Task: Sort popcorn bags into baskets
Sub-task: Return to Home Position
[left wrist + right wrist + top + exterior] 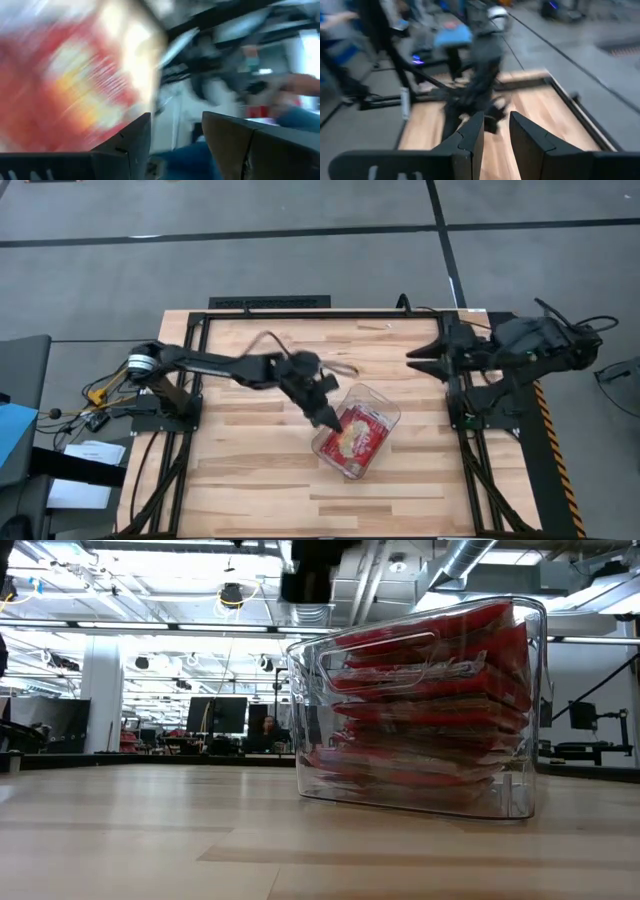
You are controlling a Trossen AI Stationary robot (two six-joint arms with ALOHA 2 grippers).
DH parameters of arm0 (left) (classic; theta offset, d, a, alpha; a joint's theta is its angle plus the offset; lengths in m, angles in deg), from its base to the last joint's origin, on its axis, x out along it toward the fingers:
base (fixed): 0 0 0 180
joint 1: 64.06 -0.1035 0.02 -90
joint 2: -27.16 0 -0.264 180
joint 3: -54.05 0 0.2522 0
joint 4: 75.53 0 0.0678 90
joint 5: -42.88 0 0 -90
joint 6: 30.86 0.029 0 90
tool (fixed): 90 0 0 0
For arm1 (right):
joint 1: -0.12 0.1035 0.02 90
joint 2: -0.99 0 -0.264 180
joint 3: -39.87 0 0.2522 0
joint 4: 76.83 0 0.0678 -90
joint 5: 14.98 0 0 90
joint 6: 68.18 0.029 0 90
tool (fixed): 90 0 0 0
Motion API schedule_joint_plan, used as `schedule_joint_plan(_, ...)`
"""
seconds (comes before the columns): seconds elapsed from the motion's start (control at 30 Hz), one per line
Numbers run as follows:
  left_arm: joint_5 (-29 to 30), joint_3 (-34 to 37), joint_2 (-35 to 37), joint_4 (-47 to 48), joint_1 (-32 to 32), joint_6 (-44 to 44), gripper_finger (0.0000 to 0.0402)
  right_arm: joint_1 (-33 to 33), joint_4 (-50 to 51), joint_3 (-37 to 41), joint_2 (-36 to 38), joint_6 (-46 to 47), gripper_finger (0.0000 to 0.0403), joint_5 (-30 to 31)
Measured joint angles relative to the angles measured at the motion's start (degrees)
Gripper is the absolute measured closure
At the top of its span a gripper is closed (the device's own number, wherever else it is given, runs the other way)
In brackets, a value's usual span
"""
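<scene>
Wooden tabletop (250, 470): we see the popcorn bags (352, 438) stacked in the clear basket (388, 408), long axis slanting near-left to far-right. Left jaws, open and empty, hover at its far-left rim; right jaws, open, wait far right.

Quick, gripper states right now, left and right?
Left gripper: open, empty, above the edge of the clear tub.
Right gripper: open, empty, near the right side of the table.

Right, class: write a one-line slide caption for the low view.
Clear plastic tub holding a stack of red popcorn packets on the wooden table, left gripper above.
</scene>
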Motion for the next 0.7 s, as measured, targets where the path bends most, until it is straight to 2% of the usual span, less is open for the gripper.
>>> schedule_joint_plan(0.13, -6.0, 0.0, 7.9, -8.8, -2.0, 0.9, 0.0242, 4.7, -4.7, 0.0, 2.2, -3.6, 0.0284, -2.1)
schedule_joint_plan(0.27, -4.3, 0.0, 16.3, -15.6, -2.4, 3.2, 0.0243, 8.7, -6.9, 0.0, 3.5, -4.1, 0.0284, -3.1)
schedule_joint_plan(0.37, -1.0, -0.1, 22.3, -15.3, -3.0, 13.5, 0.0243, 9.4, -6.0, 0.0, 4.0, -2.3, 0.0284, -3.2)
schedule_joint_plan(0.43, 2.0, -0.1, 25.6, -15.2, -3.4, 16.3, 0.0243, 9.5, -5.4, 0.0, 4.4, -5.8, 0.0284, -3.1)
schedule_joint_plan(0.53, -1.7, 0.0, 31.6, -15.0, -6.3, 28.0, 0.0244, 8.6, -8.2, 0.0, 6.8, -12.5, 0.0284, -3.1)
schedule_joint_plan(0.6, -5.5, -0.1, 35.9, -11.7, -10.7, 30.3, 0.0243, 7.4, -7.5, 0.4, 10.6, -12.4, 0.0284, -3.2)
schedule_joint_plan(0.7, -6.2, 4.0, 42.5, -7.7, -17.1, 32.2, 0.0244, 5.5, -8.8, 5.2, 18.0, -11.2, 0.0284, -2.7)
